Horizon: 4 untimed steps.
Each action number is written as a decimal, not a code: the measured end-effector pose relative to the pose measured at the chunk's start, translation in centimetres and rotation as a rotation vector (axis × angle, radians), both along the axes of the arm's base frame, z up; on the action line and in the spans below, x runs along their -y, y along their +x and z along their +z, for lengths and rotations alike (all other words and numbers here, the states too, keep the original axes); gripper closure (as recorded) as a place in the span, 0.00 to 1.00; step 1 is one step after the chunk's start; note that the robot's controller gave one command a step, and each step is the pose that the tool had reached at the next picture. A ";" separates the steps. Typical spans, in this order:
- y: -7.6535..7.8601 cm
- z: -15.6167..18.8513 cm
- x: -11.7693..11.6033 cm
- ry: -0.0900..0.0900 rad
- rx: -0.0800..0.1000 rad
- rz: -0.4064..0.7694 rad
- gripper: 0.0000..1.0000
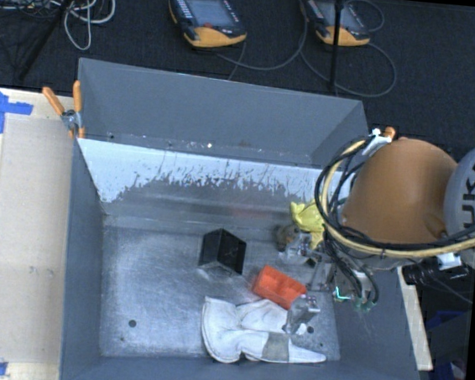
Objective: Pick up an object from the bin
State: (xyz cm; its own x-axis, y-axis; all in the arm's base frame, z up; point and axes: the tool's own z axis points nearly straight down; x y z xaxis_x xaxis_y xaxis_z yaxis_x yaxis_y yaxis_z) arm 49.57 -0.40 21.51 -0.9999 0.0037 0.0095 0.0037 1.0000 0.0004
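Printed on the pale casing of the arm point(472, 188) at right: dark letters "UK", turned sideways, with the rest cut off. Too small to read: screens of the two pendants point(207, 17) lying beyond the bin point(220, 111).

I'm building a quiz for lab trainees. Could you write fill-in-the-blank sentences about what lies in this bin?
The block right beside the hand is ____ in colour. The crumpled cloth along the near side of the bin is ____ in colour. The cube near the bin's middle is ____ in colour.
Missing words: orange; white; black.
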 end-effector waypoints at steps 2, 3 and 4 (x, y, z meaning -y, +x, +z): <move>-1.0 -5.8 -5.5 0.000 0.011 0.104 0.00; -2.1 -6.6 -7.6 -0.001 0.007 -0.115 0.00; -2.3 -6.9 -7.1 -0.001 0.007 0.014 0.00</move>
